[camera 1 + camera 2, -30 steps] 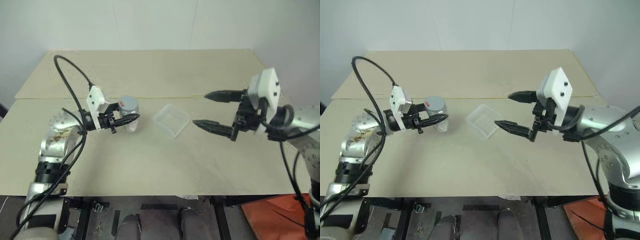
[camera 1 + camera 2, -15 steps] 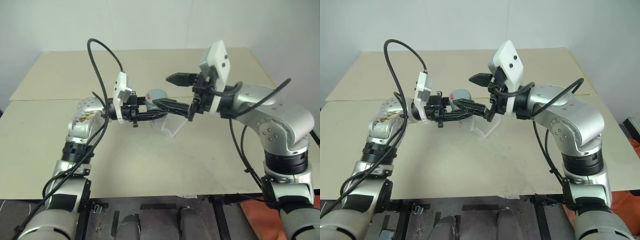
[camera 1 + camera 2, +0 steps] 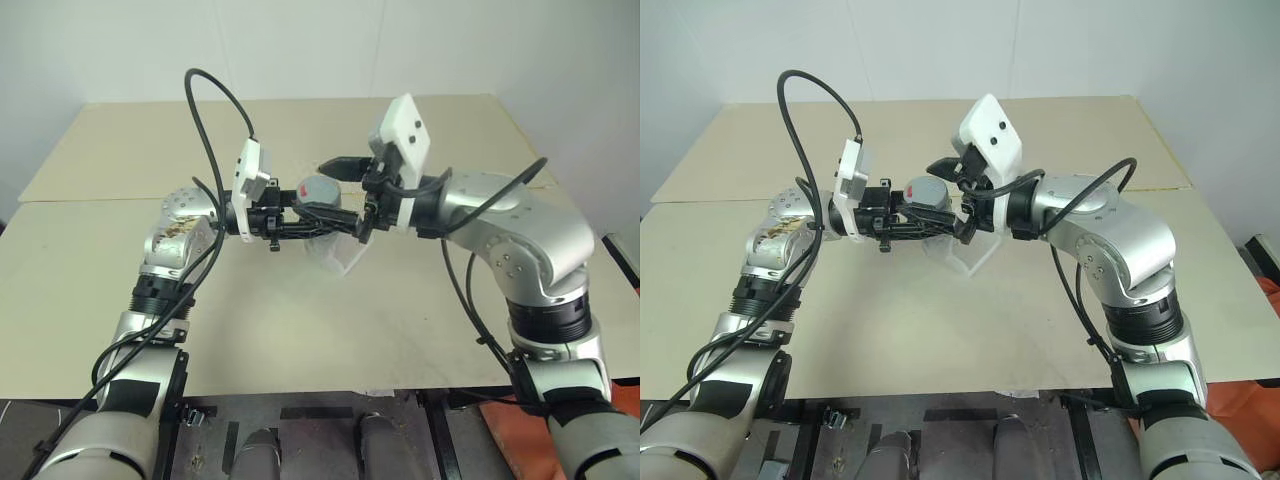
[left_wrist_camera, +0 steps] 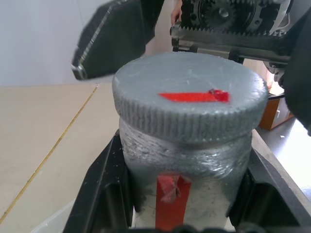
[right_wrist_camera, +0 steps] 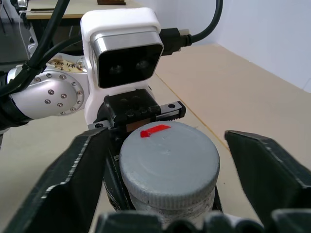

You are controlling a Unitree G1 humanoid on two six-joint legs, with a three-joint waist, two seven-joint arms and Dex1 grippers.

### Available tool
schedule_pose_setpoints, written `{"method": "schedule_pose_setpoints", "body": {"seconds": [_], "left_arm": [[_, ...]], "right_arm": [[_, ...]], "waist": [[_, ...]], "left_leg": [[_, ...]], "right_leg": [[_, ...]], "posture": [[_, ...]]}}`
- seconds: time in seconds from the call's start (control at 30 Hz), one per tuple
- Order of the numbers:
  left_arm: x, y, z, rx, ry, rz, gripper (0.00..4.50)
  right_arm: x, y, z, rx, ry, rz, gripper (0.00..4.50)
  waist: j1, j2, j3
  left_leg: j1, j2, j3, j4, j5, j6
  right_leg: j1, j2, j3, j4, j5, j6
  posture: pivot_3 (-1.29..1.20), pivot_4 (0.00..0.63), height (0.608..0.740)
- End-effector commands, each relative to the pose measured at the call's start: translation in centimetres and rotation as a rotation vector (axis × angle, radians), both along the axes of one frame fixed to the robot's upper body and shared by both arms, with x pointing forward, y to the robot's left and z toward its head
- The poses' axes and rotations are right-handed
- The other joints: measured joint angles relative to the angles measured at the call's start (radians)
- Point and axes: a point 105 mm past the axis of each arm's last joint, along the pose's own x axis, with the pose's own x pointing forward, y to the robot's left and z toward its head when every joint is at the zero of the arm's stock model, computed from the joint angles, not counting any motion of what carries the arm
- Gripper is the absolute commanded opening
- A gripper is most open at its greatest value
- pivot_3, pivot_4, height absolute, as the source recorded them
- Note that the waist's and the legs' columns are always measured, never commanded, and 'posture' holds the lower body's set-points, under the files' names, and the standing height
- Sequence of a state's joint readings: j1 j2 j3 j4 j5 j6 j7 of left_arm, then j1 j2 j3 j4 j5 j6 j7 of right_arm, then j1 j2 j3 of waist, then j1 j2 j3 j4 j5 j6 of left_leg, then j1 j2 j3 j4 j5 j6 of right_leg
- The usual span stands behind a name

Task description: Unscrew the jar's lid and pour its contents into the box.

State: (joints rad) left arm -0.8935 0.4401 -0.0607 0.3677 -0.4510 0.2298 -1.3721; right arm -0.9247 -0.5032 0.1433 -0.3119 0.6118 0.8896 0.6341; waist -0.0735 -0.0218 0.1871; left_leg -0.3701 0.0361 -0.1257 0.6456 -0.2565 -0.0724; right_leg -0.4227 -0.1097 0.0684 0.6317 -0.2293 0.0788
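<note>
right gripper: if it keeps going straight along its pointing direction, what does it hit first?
Probably the lid of the jar: it sits between the right gripper's spread fingers, which do not yet touch it. Past it stands the left gripper, shut on the jar. Depth is hard to judge.

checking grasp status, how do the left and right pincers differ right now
The left pincer is shut on the jar; the right pincer stands open, a finger on either side of the lid, gaps showing. Left points rightward, right leftward. Both have black fingers.
</note>
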Motion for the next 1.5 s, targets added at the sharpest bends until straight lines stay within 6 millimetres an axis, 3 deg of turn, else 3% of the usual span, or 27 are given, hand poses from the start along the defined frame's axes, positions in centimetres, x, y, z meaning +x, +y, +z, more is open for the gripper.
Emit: {"method": "schedule_pose_setpoints", "body": {"seconds": [0.03, 0.07, 0.17, 0.37, 0.53, 0.63, 0.67, 0.73, 0.87, 1.03, 1.23, 1.37, 1.5], "left_arm": [[-0.5, 0.1, 2.1, -0.021, -0.079, -0.016, 1.98], [-0.6, 0.1, 2.2, -0.022, -0.083, -0.017, 1.98], [-1.2, 0.4, 2.6, -0.026, -0.105, -0.033, 1.98], [-4.4, 1.2, 3.6, 0.002, -0.086, -0.191, 1.98], [-6.1, 1.1, 3.5, 0.030, -0.056, -0.280, 1.98], [-6.7, 0.7, 3.1, 0.045, -0.051, -0.314, 1.98], [-6.7, 0.6, 3.0, 0.046, -0.051, -0.312, 1.98], [-6.6, 0.5, 3.0, 0.037, -0.051, -0.298, 1.98], [-6.1, 0.7, 2.9, 0.029, -0.041, -0.269, 1.98], [-5.0, 1.6, 2.6, 0.029, -0.023, -0.189, 1.98], [-2.3, 3.0, 1.9, 0.014, -0.011, -0.011, 1.98], [-0.9, 2.9, 1.4, 0.011, -0.024, 0.069, 1.98], [-0.4, 2.3, 1.3, 0.006, -0.031, 0.080, 1.98]], "right_arm": [[-0.5, 0.2, 1.0, 0.004, -0.031, 0.029, 3.01], [-0.4, 0.2, 1.0, 0.006, -0.028, 0.034, 2.78], [-0.6, 0.3, 0.8, 0.014, -0.008, 0.088, 2.76], [-2.7, 0.6, 0.3, -0.003, -0.047, 0.440, 2.76], [-3.3, 0.9, 0.5, -0.044, -0.068, 0.703, 2.76], [-3.1, 1.3, 0.3, -0.078, -0.085, 0.774, 2.76], [-2.9, 1.5, 0.2, -0.083, -0.089, 0.773, 2.76], [-2.4, 1.9, 0.2, -0.072, -0.093, 0.752, 3.47], [-1.8, 1.5, 0.4, -0.047, -0.098, 0.686, 4.46], [-1.5, -0.8, 0.9, 0.009, -0.115, 0.525, 4.46], [-2.7, -3.5, 1.4, 0.050, -0.143, 0.347, 4.46], [-2.9, -3.3, 1.9, 0.073, -0.150, 0.229, 4.46], [-2.5, -1.2, 2.4, 0.088, -0.134, 0.118, 4.46]], "waist": [[0.000, 0.000, 0.000], [0.000, 0.000, 0.000], [0.000, 0.000, 0.000], [-0.005, 0.000, 0.000], [-0.018, 0.000, 0.000], [-0.025, 0.001, 0.000], [-0.026, 0.001, 0.000], [-0.027, 0.001, 0.000], [-0.027, 0.001, 0.001], [-0.020, 0.001, 0.001], [-0.022, 0.001, 0.001], [-0.026, 0.001, 0.001], [-0.025, 0.001, 0.001]], "left_leg": [[0.000, 0.000, 0.000, 0.000, 0.000, 0.000], [0.000, 0.000, 0.000, 0.000, 0.000, 0.000], [0.000, 0.000, 0.000, 0.000, 0.000, 0.000], [0.000, 0.000, 0.000, 0.000, 0.000, 0.000], [0.001, 0.000, 0.000, 0.000, 0.000, 0.000], [0.000, 0.000, 0.000, 0.000, 0.000, 0.000], [0.000, 0.000, 0.000, 0.000, 0.000, -0.001], [0.000, 0.000, 0.000, 0.000, 0.001, -0.001], [0.000, 0.000, 0.000, 0.000, 0.001, -0.002], [0.000, 0.000, -0.001, 0.000, 0.003, -0.005], [0.000, 0.000, -0.001, 0.000, 0.002, -0.004], [0.001, 0.000, -0.001, 0.000, 0.001, -0.002], [0.000, 0.000, -0.001, 0.000, 0.001, -0.002]], "right_leg": [[0.000, 0.000, 0.000, 0.000, 0.000, 0.000], [0.000, 0.000, 0.000, 0.000, 0.000, 0.000], [0.000, 0.000, 0.000, 0.000, 0.000, 0.000], [0.000, 0.000, 0.000, 0.000, 0.000, 0.000], [0.000, 0.000, 0.000, 0.000, 0.000, 0.000], [0.000, 0.000, 0.000, 0.000, 0.000, 0.000], [0.000, 0.000, 0.000, 0.001, 0.000, 0.000], [0.000, 0.000, 0.000, 0.001, 0.000, 0.000], [0.000, 0.000, 0.000, 0.001, 0.000, 0.000], [0.000, 0.000, 0.000, 0.006, 0.000, 0.000], [0.000, 0.000, 0.000, 0.007, 0.000, 0.000], [-0.001, 0.000, 0.000, 0.008, 0.000, 0.000], [0.000, 0.000, 0.000, 0.008, 0.000, 0.000]], "posture": [[0.00, 0.150, 0.740], [0.00, 0.150, 0.740], [0.00, 0.150, 0.740], [0.00, 0.150, 0.740], [0.00, 0.150, 0.740], [0.00, 0.150, 0.740], [0.00, 0.150, 0.740], [0.00, 0.150, 0.740], [0.00, 0.150, 0.740], [0.00, 0.150, 0.740], [0.00, 0.150, 0.740], [0.00, 0.150, 0.740], [0.00, 0.150, 0.740]]}}
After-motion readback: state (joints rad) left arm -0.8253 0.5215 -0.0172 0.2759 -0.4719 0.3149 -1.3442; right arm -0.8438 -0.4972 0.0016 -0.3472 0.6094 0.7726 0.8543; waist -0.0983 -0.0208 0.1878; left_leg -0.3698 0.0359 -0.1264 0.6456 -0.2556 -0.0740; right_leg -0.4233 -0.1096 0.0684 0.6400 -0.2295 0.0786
